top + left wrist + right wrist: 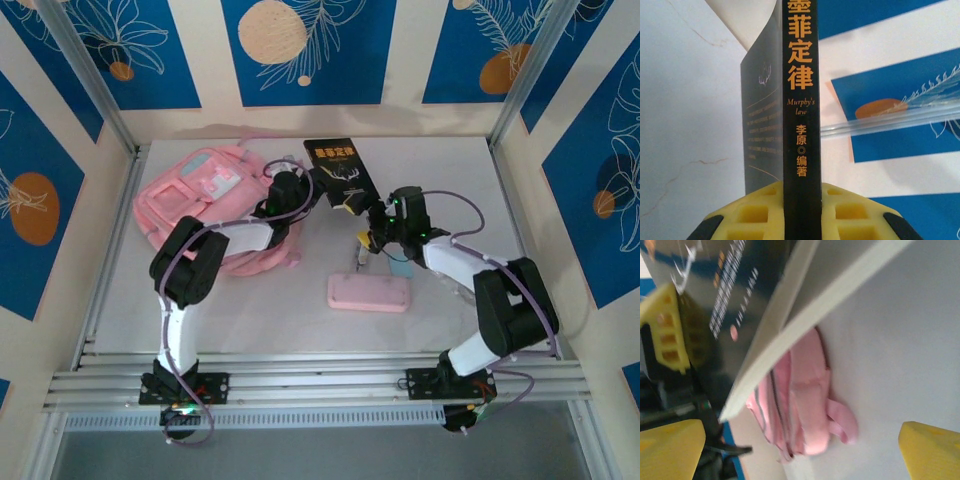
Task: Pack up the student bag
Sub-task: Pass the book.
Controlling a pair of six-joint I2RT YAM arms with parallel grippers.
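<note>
Top external view: the left gripper reaches past the student bag, which lies slumped on its far left side, partly covered by that arm. Its fingertips are lost against the dark book they meet. The right gripper sits just right of the book's near edge, with bits of yellow showing. A pink pencil case lies nearer the bases than both hands. Some small items between it and the right gripper are too small to name. The white table is walled by blue panels with leaf and disc prints.

Left wrist view: the left gripper is clamped on the book, whose spine stands upright between the yellow fingers. The top of the spine is cut off by the frame. Pale marbled table lies to the left, and blue panels and a clear rail to the right.

Right wrist view, blurred: the right gripper is spread wide and grips nothing, its yellow fingers in the bottom corners. Ahead of it hangs the book, cut off at the top, with a yellow finger on its left edge. Beyond it, the bag rests on the table, half hidden behind the book.
</note>
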